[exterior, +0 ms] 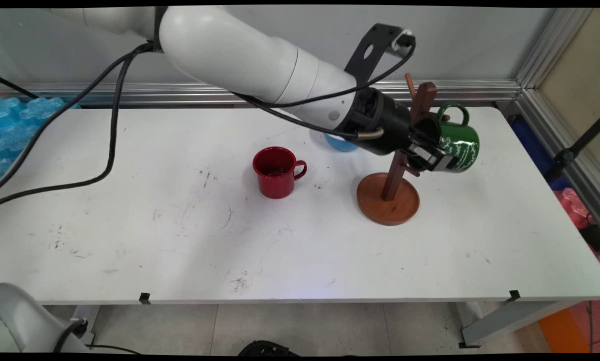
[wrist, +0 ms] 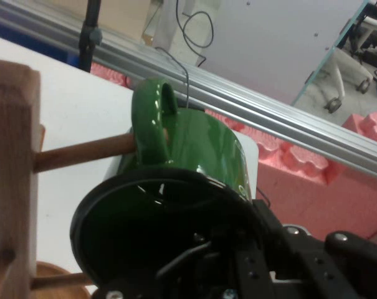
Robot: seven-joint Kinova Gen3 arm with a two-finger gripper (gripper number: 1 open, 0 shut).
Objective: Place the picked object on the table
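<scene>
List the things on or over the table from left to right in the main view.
Red mug → blue object partly hidden behind the arm → wooden mug tree → gripper holding the green mug by its rim.

my arm (exterior: 239, 55): glossy white rounded links ending in a black cylindrical wrist; black cables (exterior: 112, 115) trail beneath; a black bracket rises above; black gripper (exterior: 432, 153) linkage shows small screws.

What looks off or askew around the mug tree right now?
Only the green mug is tipped on its side, held in the gripper, its handle at a peg of the mug tree. The red mug stands upright; nothing is spilled.
</scene>
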